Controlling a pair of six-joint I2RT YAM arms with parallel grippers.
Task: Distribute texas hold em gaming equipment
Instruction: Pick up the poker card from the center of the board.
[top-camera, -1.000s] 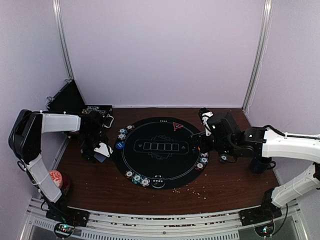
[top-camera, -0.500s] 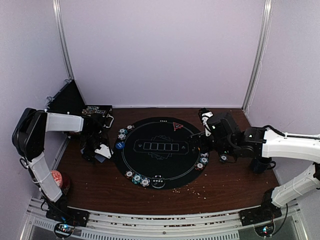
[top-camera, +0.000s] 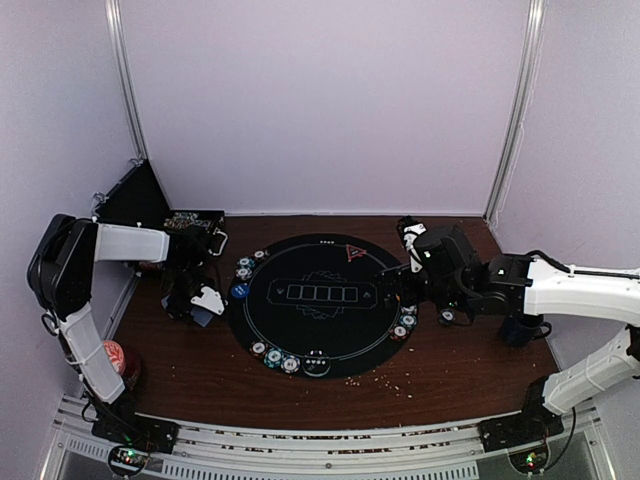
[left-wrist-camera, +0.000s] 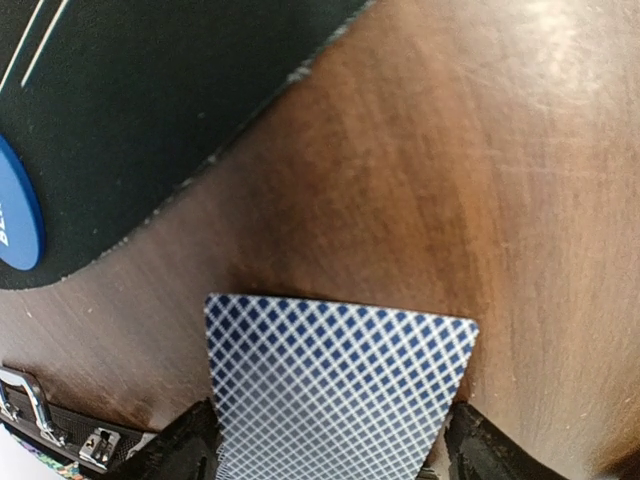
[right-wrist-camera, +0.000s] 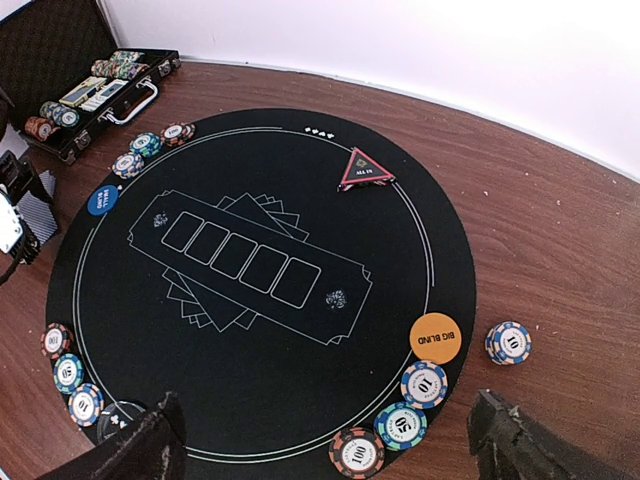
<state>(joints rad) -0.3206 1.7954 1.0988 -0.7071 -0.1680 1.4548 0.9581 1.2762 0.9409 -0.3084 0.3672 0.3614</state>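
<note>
Card (left-wrist-camera: 340, 385) is showing its blue-diamond back, just off the mat (right-wrist-camera: 300, 380). Red triangle marker (right-wrist-camera: 362, 170) is sitting at the mat's far side, blue button (right-wrist-camera: 102, 200) left, orange button (right-wrist-camera: 434, 337) right. Striped chips (right-wrist-camera: 424, 385) are clustering round the rim, with one stack (right-wrist-camera: 509, 343) off it.

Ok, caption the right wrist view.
Open right gripper over the poker mat, chips along its rim, orange button and red triangle marker on it.
</note>
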